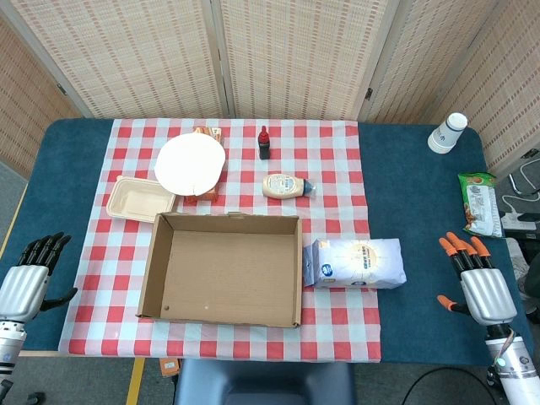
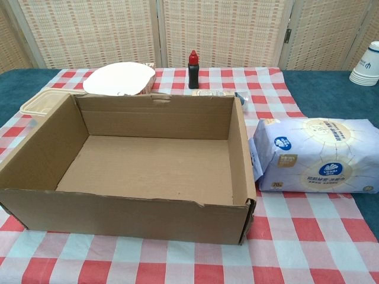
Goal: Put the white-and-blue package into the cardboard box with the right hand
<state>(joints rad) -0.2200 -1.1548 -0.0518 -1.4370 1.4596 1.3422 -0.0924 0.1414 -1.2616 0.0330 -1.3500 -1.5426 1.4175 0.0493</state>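
Observation:
The white-and-blue package [image 1: 356,263] lies flat on the checked cloth, just right of the open cardboard box [image 1: 221,268]. The chest view shows the package [image 2: 317,155] close beside the box's right wall [image 2: 238,148], and the box [image 2: 142,168] has nothing inside. My right hand [image 1: 474,274], with orange fingertips, hovers over the blue table to the right of the package, apart from it, fingers spread and holding nothing. My left hand [image 1: 29,272] hovers at the far left edge with black fingers spread, empty. Neither hand appears in the chest view.
Behind the box stand a beige clamshell tray [image 1: 139,199], a white plate [image 1: 190,163], a dark red-capped bottle [image 1: 264,143] and a lying sauce bottle [image 1: 285,186]. A green snack bag [image 1: 481,203] and white paper cups [image 1: 447,132] sit at the right on the blue table.

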